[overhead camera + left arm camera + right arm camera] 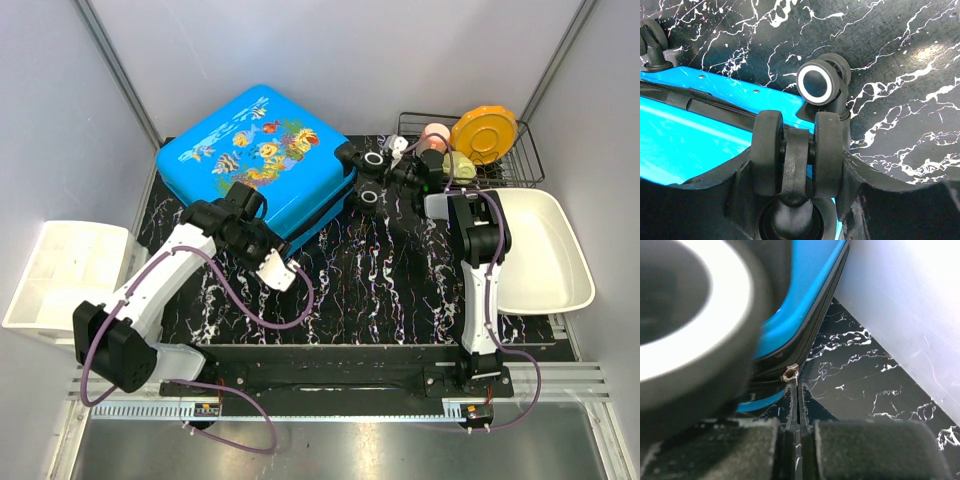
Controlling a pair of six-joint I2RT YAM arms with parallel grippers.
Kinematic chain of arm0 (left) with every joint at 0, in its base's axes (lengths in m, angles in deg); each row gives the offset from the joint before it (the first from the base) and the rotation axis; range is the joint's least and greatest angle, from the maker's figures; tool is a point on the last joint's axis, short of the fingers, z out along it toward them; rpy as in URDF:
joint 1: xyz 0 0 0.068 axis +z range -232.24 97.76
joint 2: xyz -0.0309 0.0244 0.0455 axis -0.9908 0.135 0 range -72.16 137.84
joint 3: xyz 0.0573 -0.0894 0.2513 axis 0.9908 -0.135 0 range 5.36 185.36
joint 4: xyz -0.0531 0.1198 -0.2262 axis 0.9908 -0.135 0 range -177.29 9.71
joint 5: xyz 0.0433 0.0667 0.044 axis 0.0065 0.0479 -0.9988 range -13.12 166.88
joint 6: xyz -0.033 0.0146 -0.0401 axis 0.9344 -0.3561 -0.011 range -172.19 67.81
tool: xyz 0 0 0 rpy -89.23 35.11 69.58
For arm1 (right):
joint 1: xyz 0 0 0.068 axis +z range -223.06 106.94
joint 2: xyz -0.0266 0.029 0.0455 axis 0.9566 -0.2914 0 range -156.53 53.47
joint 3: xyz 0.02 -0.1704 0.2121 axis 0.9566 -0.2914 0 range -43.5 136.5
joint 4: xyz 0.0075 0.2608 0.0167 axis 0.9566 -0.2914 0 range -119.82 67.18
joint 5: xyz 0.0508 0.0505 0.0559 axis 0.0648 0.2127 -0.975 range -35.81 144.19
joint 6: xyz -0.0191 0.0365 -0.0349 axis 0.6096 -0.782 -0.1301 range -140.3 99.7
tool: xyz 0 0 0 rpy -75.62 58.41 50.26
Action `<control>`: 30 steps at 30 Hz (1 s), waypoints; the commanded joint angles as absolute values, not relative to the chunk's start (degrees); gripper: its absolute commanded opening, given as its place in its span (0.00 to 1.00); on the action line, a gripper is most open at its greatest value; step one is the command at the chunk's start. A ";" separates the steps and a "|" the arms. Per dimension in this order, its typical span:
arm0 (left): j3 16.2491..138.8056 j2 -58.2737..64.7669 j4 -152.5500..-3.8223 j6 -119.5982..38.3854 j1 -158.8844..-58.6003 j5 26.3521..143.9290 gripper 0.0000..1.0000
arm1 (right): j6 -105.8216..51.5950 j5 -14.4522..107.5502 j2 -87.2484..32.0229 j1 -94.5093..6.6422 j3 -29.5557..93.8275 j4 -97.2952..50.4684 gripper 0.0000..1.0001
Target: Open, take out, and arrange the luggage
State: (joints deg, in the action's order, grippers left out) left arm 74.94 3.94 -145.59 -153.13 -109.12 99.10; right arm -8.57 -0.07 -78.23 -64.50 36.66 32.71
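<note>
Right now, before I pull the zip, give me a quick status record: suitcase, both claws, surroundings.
suitcase: blue fish-print hard-shell suitcase, lying flat on the marbled table, lid down
left claw: left claw has its fingers either side of a double caster wheel, apparently gripping it
right claw: right claw is shut on the zipper pull, beside a wheel
surroundings: white tub on the right, white bin on the left, wire basket far right holding an orange disc

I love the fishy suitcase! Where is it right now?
In the top view, the luggage lies flat at the back left of the table, with the wire rack to its right.
</note>
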 commanded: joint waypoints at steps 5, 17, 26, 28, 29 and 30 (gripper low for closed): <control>70.57 2.19 -166.07 -154.23 -106.15 88.74 0.00 | -15.26 0.84 -86.53 -67.09 55.10 35.02 0.00; 76.19 6.50 -160.98 -150.11 -106.15 90.85 0.27 | -21.70 -1.62 -93.58 -62.60 74.10 8.58 0.03; 85.16 5.36 -150.44 -135.26 -106.06 93.49 0.86 | -7.66 8.28 -73.90 -62.69 54.51 -8.56 0.68; 87.08 4.92 -146.59 -129.38 -106.06 93.05 0.87 | -5.19 11.37 -70.83 -62.69 52.66 -14.86 0.74; 87.62 4.75 -145.17 -127.18 -105.89 92.88 0.87 | -3.01 14.08 -70.03 -62.78 52.31 -16.56 0.75; 87.97 4.40 -143.85 -122.46 -105.80 92.79 0.87 | -2.11 15.33 -69.50 -62.69 51.78 -17.97 0.77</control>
